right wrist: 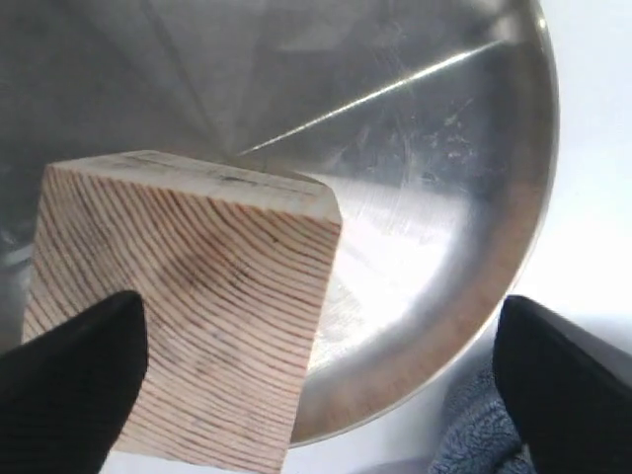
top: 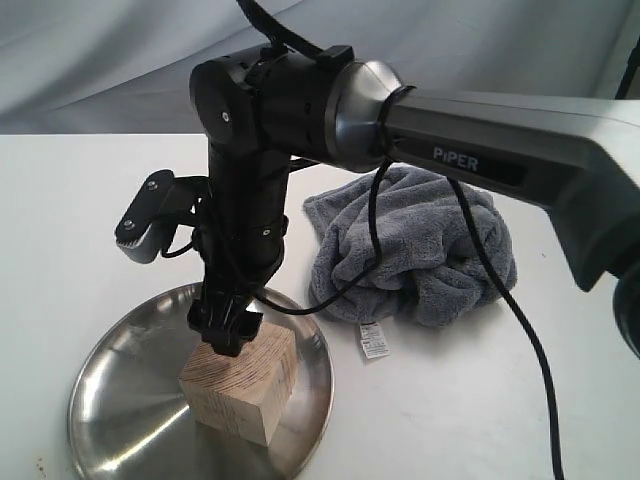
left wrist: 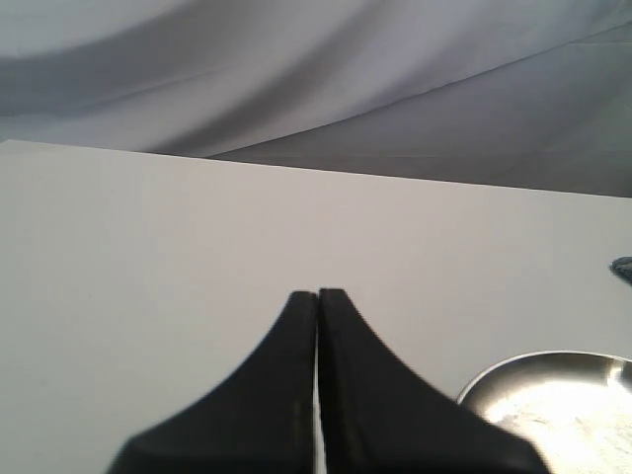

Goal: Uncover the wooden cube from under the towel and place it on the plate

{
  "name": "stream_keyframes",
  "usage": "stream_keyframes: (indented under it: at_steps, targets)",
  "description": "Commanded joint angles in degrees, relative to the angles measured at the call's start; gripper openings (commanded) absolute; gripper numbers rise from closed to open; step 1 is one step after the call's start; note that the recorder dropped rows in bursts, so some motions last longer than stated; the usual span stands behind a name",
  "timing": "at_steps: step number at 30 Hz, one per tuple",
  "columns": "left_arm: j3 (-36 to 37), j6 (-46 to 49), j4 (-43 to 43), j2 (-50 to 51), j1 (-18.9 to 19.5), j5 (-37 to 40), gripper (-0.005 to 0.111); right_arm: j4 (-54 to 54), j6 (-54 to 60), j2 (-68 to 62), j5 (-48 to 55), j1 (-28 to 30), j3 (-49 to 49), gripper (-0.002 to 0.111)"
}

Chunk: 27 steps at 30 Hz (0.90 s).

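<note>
The white desk (top: 60,200) is carrying everything, and the right arm (top: 520,150) is reaching across it from the right edge toward the front left corner. The plate (top: 110,400) is lying at that corner, close to the front edge. The towel (top: 430,240) is sitting in a heap behind and to the right of it, nearer the middle of the desk. It is off the plate, with its white tag (top: 372,340) trailing toward the front edge.

The cube (top: 245,385) is resting flat inside the plate, on the half nearer the towel, one corner pointing at the front edge. Being equal-sided, it is offering no long axis to line up with.

The right gripper (top: 228,330) is hanging straight above the cube, pointing down at its top face. In the right wrist view the jaws are standing wide apart. One finger (right wrist: 84,380) is overlapping the cube (right wrist: 188,316), and the other is out over the plate's rim (right wrist: 523,227) and the towel. Whether that finger is touching the wood cannot be told. The cube looks released, so the next move probably calls for a straight lift clear of it.

The left gripper (left wrist: 317,296) is idling with jaws together, some way from the plate's rim.
</note>
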<state>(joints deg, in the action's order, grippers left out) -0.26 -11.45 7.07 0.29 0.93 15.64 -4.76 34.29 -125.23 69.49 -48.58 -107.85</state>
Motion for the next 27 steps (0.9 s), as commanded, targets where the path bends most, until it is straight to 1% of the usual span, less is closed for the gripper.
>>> stream_keyframes:
  at_steps: [1,5,8,11,14,16,19,21,23,24,27]
  targets:
    - [0.26,-0.28,-0.46,-0.29,0.1,-0.41,0.002,1.5,0.09,0.86,0.47,0.0,0.1,0.086]
    - [0.26,-0.28,-0.46,-0.29,0.1,-0.41,0.002,1.55,0.0,0.99,0.35,0.0,0.1,0.081]
    - [0.26,-0.28,-0.46,-0.29,0.1,-0.41,0.002,1.55,-0.51,1.46,-1.67,0.0,0.1,0.075]
    - [0.26,-0.28,-0.46,-0.29,0.1,-0.41,0.002,1.55,-3.12,3.21,-3.5,0.0,0.1,0.062]
    - [0.26,-0.28,-0.46,-0.29,0.1,-0.41,0.002,1.55,-3.44,6.36,-4.27,0.1,0.1,0.047]
    - [0.26,-0.28,-0.46,-0.29,0.1,-0.41,0.002,1.64,-3.44,8.96,-4.27,0.1,0.1,0.039]
    - [0.26,-0.28,-0.46,-0.29,0.1,-0.41,0.002,1.77,-3.44,13.22,-4.27,0.1,0.1,0.03]
    - [0.26,-0.28,-0.46,-0.29,0.1,-0.41,0.002,1.77,-3.54,15.16,-4.4,0.1,0.1,0.026]
    - [0.26,-0.28,-0.46,-0.29,0.1,-0.41,0.002,1.64,-4.51,16.37,-4.17,0.1,0.1,0.027]
    - [0.26,-0.28,-0.46,-0.29,0.1,-0.41,0.002,1.64,-4.83,16.52,-3.74,0.1,0.1,0.029]
    - [0.26,-0.28,-0.46,-0.29,0.1,-0.41,0.002,1.64,-7.24,16.8,-1.45,0.1,0.1,0.048]
